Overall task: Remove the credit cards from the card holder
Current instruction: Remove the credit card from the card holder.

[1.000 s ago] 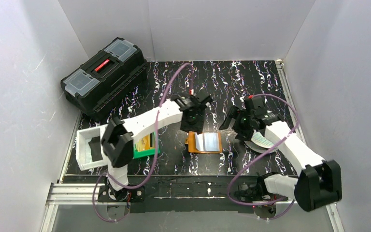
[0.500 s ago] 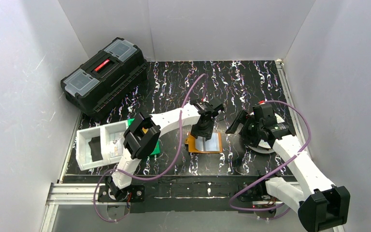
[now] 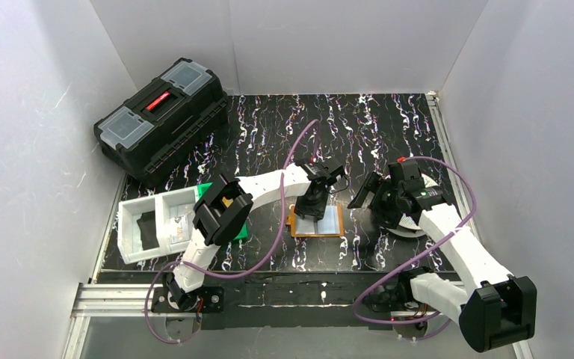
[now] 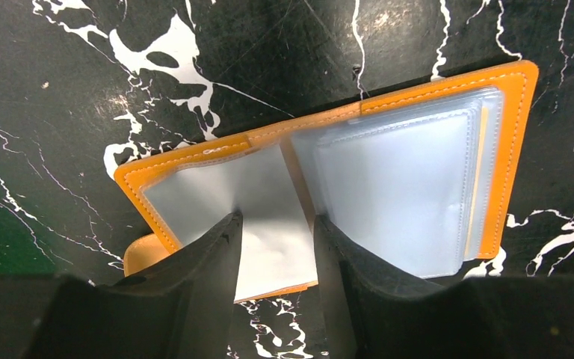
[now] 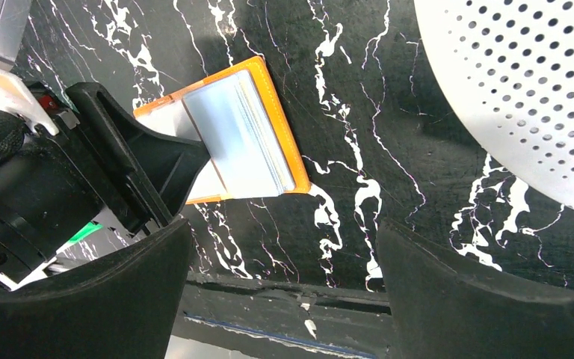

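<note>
Open orange card holder (image 4: pixel 411 105) lies flat on marbled table (image 4: pixel 45 82). Left gripper (image 4: pixel 276 221), jaws part-spread, straddles its left pocket; right gripper (image 5: pixel 280 232) hangs wide apart. Sleeves probably slick, floppy: pinch credit cards (image 4: pixel 479 187) by exposed edges.

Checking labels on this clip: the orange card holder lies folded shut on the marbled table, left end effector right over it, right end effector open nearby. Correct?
No: the card holder lies open, clear pockets up, as the left wrist view shows. The rest holds: marbled table, left end effector over it, right end effector open nearby.
</note>
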Available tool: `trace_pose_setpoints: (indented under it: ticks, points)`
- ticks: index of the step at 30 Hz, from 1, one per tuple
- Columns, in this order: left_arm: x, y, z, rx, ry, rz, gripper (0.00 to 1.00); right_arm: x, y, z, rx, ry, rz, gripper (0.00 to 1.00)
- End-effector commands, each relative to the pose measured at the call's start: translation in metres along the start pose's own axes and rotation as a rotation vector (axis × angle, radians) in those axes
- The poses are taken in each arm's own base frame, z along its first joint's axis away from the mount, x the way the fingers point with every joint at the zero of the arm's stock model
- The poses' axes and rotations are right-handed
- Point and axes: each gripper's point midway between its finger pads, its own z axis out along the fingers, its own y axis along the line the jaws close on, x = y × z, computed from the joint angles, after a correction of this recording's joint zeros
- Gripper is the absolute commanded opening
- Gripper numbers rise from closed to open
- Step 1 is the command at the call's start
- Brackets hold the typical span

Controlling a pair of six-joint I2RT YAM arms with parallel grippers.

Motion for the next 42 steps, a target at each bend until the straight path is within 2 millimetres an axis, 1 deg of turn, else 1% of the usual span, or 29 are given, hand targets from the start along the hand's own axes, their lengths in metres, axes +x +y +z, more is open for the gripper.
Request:
trace_pose_setpoints:
  ticks: [1, 6, 9, 12, 13, 16, 19, 22, 25, 27, 29, 32, 42]
  points:
    - [0.012, 0.011, 0.013, -0.042, 0.033, 0.003, 0.38, 0.001, 0.001, 0.005, -0.014, 0.013, -0.015, 0.98]
    - [0.015, 0.011, 0.016, -0.040, 0.040, -0.001, 0.35, 0.000, 0.002, 0.007, -0.017, 0.022, -0.023, 0.98]
    - [0.016, 0.011, 0.015, -0.037, 0.042, -0.002, 0.29, 0.001, 0.007, 0.011, -0.038, 0.041, -0.046, 0.98]
    - [0.020, 0.011, 0.018, -0.023, 0.053, -0.010, 0.20, 0.005, 0.010, 0.021, -0.033, 0.092, -0.076, 0.94]
    - [0.022, 0.011, 0.019, -0.014, 0.058, -0.015, 0.17, 0.007, 0.012, 0.025, -0.036, 0.113, -0.084, 0.91]
    - [0.026, 0.014, 0.023, 0.010, 0.074, -0.043, 0.08, 0.015, 0.023, 0.037, -0.064, 0.170, -0.102, 0.75]
    - [0.029, 0.018, 0.025, 0.034, 0.086, -0.071, 0.03, 0.021, 0.036, 0.046, -0.075, 0.208, -0.130, 0.51]
    - [0.030, 0.021, 0.025, 0.058, 0.091, -0.086, 0.01, 0.026, 0.047, 0.056, -0.067, 0.232, -0.158, 0.34]
    - [0.030, 0.023, 0.026, 0.066, 0.092, -0.096, 0.01, 0.029, 0.051, 0.067, -0.044, 0.258, -0.168, 0.22]
    - [0.033, 0.021, 0.025, 0.091, 0.108, -0.100, 0.00, 0.030, 0.048, 0.074, -0.015, 0.266, -0.166, 0.17]
    - [0.034, 0.022, 0.025, 0.094, 0.111, -0.104, 0.00, 0.030, 0.042, 0.080, 0.018, 0.267, -0.164, 0.14]
    - [0.036, 0.023, 0.026, 0.100, 0.116, -0.106, 0.00, 0.031, 0.036, 0.086, 0.046, 0.268, -0.166, 0.12]
    - [0.035, 0.023, 0.027, 0.125, 0.121, -0.113, 0.00, 0.046, 0.040, 0.103, 0.054, 0.326, -0.197, 0.11]
